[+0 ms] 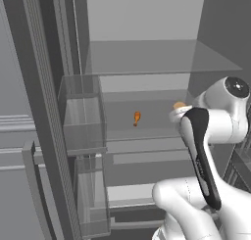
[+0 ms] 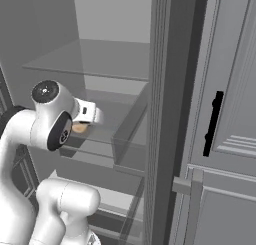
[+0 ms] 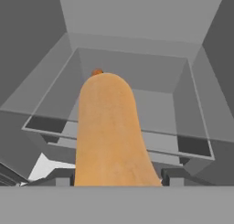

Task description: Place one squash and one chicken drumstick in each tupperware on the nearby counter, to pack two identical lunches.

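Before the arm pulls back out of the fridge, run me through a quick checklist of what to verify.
1. Squash sits between the jaws: ok, it lies lengthwise along the hand.
2. Grip is firm: cannot tell, the squash hides the contact.
3. Small orange chicken drumstick is apart from the hand: ok, it lies further left on the glass shelf.
4. Retreat path out of the fridge: ok, nothing stands in front of the shelf.
5. Tupperware ready: cannot tell.

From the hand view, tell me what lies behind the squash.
Behind the squash, a small orange tip peeks over its top, likely the chicken drumstick on the glass shelf. The squash covers the rest of it and the shelf's middle.
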